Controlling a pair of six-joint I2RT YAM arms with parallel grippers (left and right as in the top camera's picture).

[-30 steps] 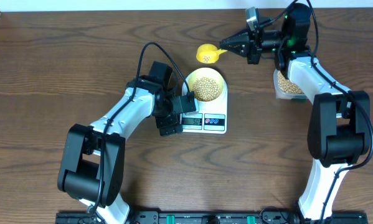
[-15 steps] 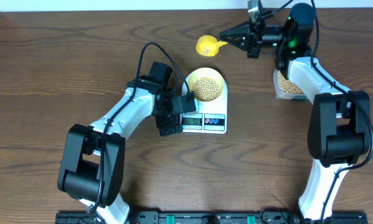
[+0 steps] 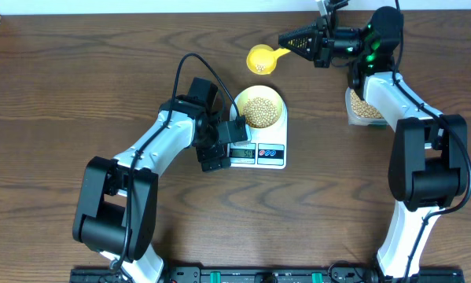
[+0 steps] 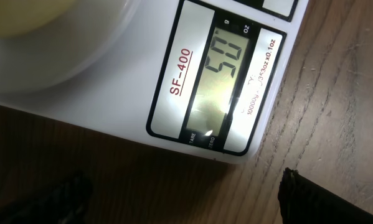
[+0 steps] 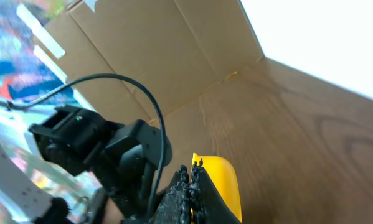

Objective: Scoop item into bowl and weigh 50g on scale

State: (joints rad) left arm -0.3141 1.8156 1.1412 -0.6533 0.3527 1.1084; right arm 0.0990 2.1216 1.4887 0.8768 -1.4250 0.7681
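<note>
The pale-yellow bowl [image 3: 259,107] stands on the white scale [image 3: 261,151] and holds many tan beans [image 3: 259,111]. In the left wrist view the scale's lit display [image 4: 220,79] reads 50. My left gripper [image 3: 216,147] is open and empty at the scale's left front corner; its fingertips [image 4: 186,193] show at the bottom of that view. My right gripper [image 3: 294,40] is shut on the handle of a yellow scoop [image 3: 260,58], held in the air behind the bowl; the scoop also shows in the right wrist view [image 5: 218,186]. More beans fill a clear tub [image 3: 364,108] at the right.
A cardboard box [image 5: 155,56] stands beyond the table. The left arm's cable [image 3: 189,67] loops above the table left of the bowl.
My right gripper has lifted the yellow scoop up and back, away from the bowl, toward the table's far edge. The left arm, the bowl and the scale have not moved.
</note>
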